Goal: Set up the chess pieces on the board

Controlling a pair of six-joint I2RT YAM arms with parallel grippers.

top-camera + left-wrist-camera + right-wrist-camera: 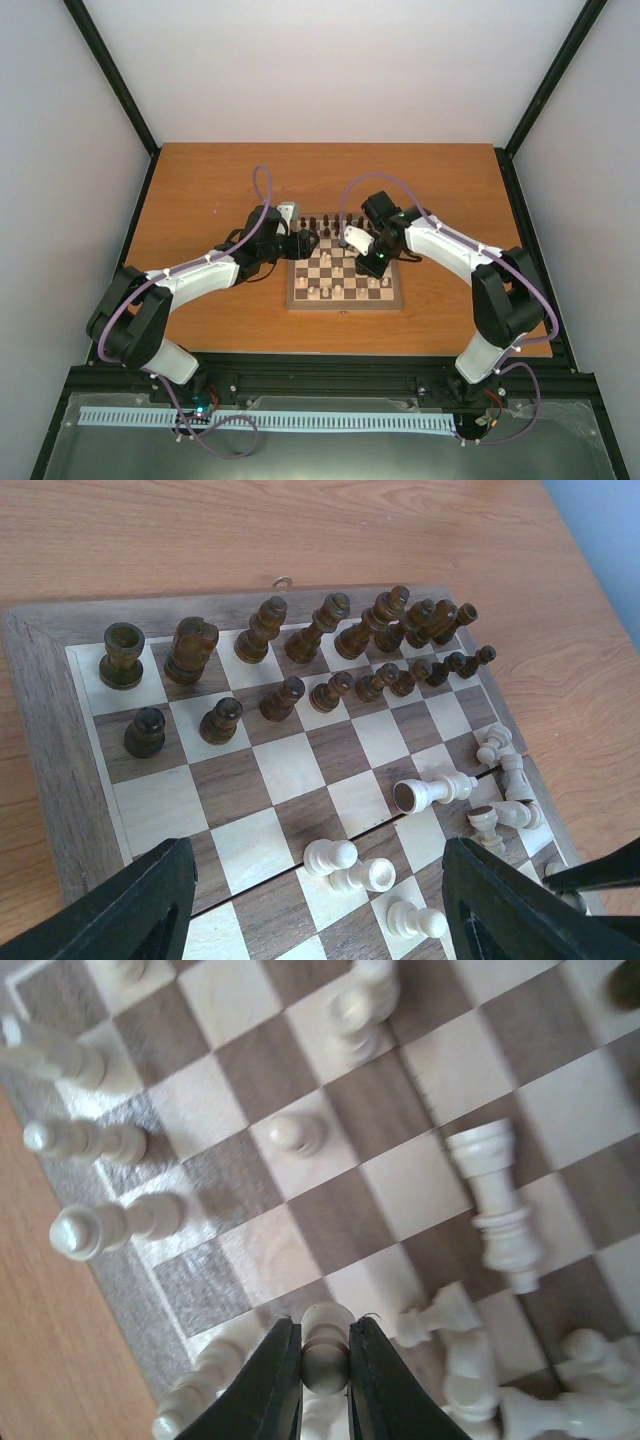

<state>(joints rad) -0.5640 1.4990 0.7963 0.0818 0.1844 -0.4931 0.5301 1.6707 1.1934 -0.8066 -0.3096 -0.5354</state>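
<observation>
Found board (345,304) on orange-brown wood-grain table (200,190): square, wooden, checkered dark brown and cream, with a grained brown border. Noted dark pieces (285,695), turned and glossy, upright in two rows along the far edge. Noted cream pieces (330,856) on the near half: some upright, several toppled in a heap by the middle of the right edge, a tall piece flat on its side. Found left gripper (315,910) at the board's left edge, black fingers (130,910) spread wide, nothing between. Found right gripper (325,1365) low over the cream side, jaws narrow, clamped on the round head of a cream pawn (325,1340). Contact between pawn and board: cannot tell.
</observation>
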